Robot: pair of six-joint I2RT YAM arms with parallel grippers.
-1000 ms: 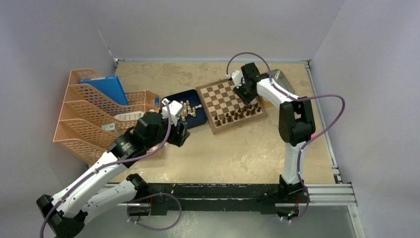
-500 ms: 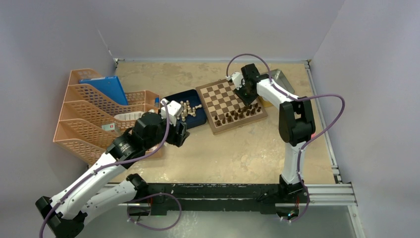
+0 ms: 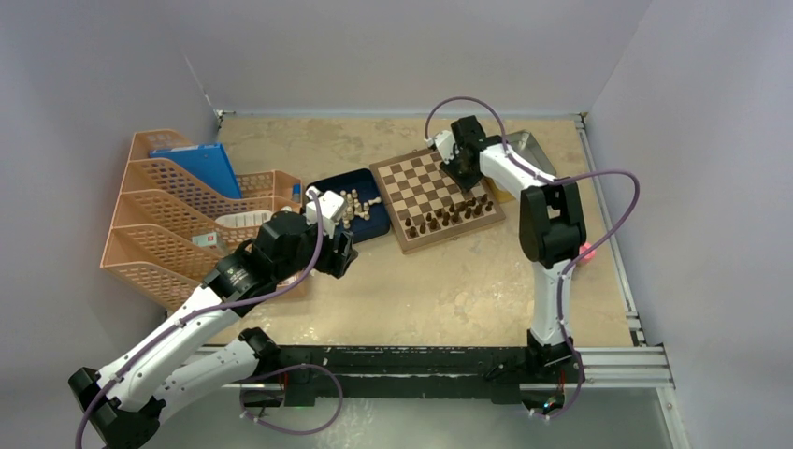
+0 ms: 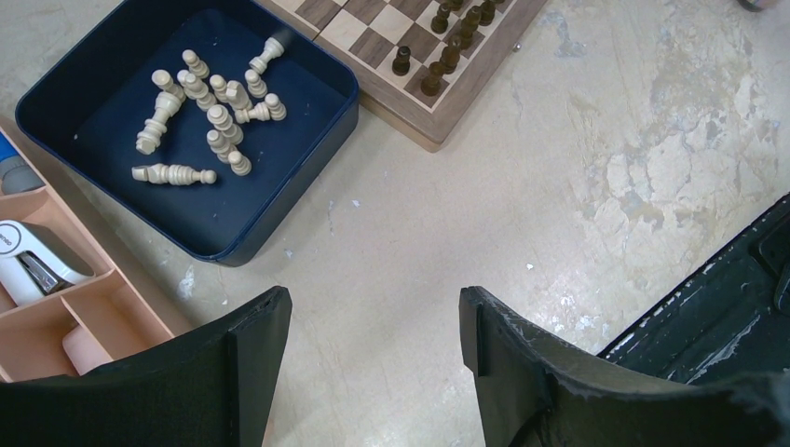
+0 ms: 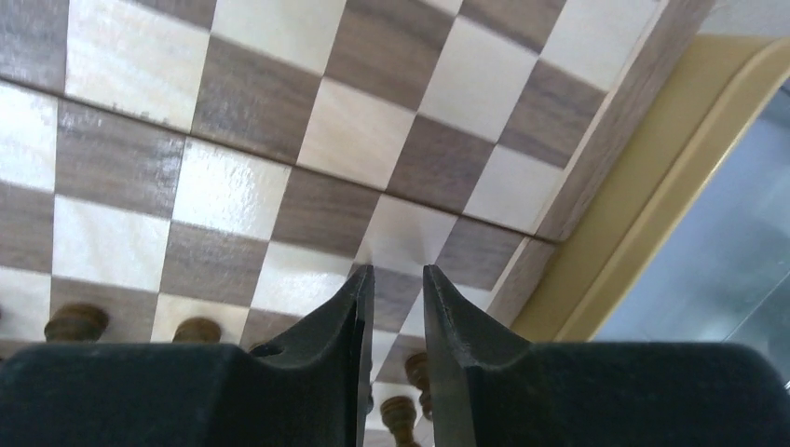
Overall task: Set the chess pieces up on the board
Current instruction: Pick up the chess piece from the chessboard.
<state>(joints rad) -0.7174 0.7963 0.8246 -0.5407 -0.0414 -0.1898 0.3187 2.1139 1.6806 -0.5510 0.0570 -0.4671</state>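
Mottled beige worktop [image 3: 449, 290]: tiny dark brown turned wooden chessmen [image 3: 449, 217] line the 5 o'clock edge of the checked wooden chessboard [image 3: 411, 187]. They look light, rigid and tippy, so pinch each at the waist. The left end effector [image 4: 373, 307] gapes empty. The right end effector [image 5: 399, 279], a slit apart on nothing, has shifted toward 11 o'clock.

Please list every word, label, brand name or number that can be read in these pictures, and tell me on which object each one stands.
No text can be read in any view.
White stapler in the orange organiser: a small dark marking on its top, too small and blurred to read.
Chessboard: no letters or numbers visible on its border.
Blue tray: no print visible.
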